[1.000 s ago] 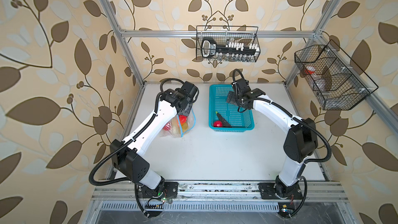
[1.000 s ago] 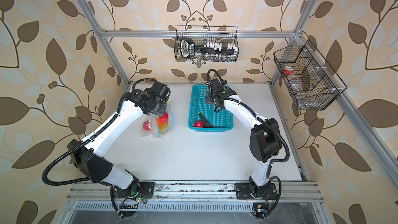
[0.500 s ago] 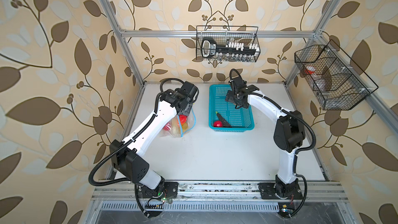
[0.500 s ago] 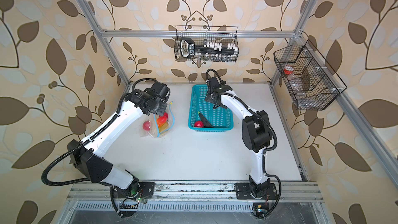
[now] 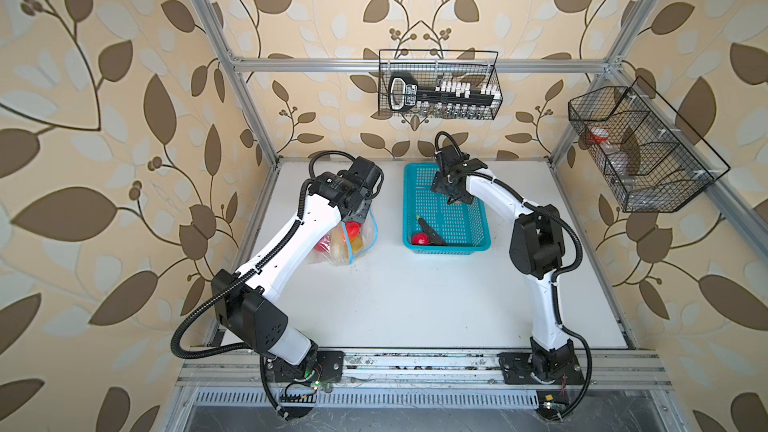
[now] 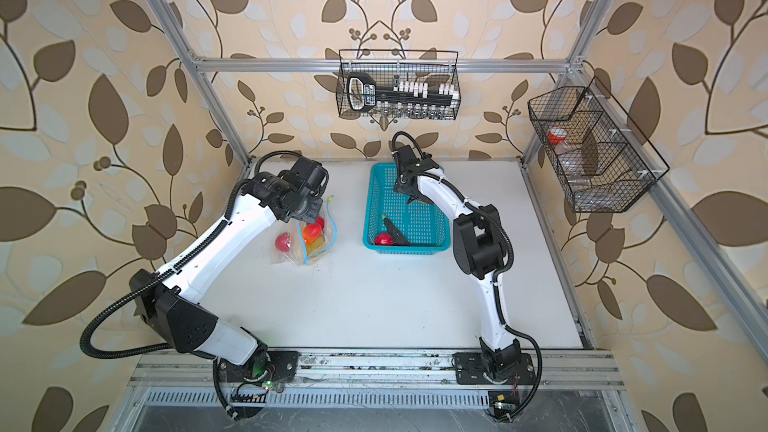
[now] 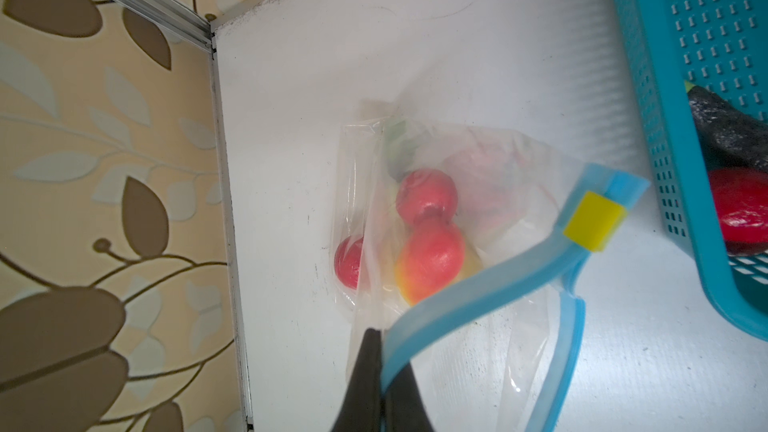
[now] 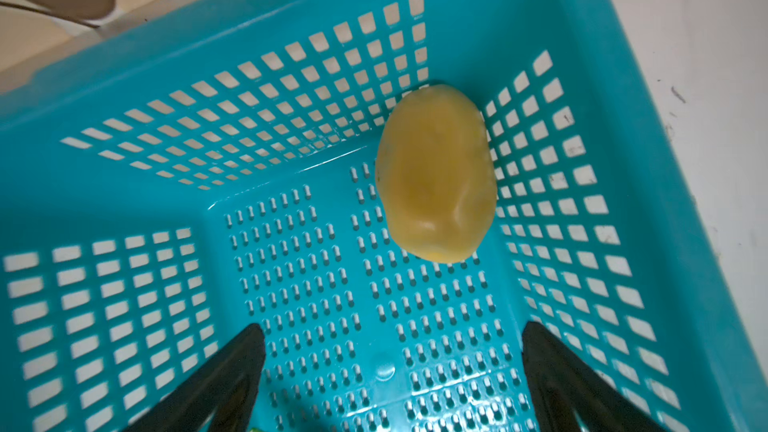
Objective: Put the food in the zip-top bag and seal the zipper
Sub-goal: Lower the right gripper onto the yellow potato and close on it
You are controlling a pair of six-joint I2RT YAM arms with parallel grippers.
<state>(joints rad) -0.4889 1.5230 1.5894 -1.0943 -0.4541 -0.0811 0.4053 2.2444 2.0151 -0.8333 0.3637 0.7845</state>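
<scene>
We see a white table [image 5: 415, 297] bearing a clear zip-top bag [image 5: 332, 253] beneath the left claw [image 7: 380, 340] and a turquoise perforated basket [image 5: 446, 248] beneath the right claw [image 8: 390, 332].

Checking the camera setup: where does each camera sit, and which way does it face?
Both top views: overhead, facing down on the table; left arm, right arm show.
Left wrist: above the bag; left gripper shows, shut on the zipper.
Right wrist: over the basket, facing a potato; open right gripper shows.
All share the basket.
</scene>
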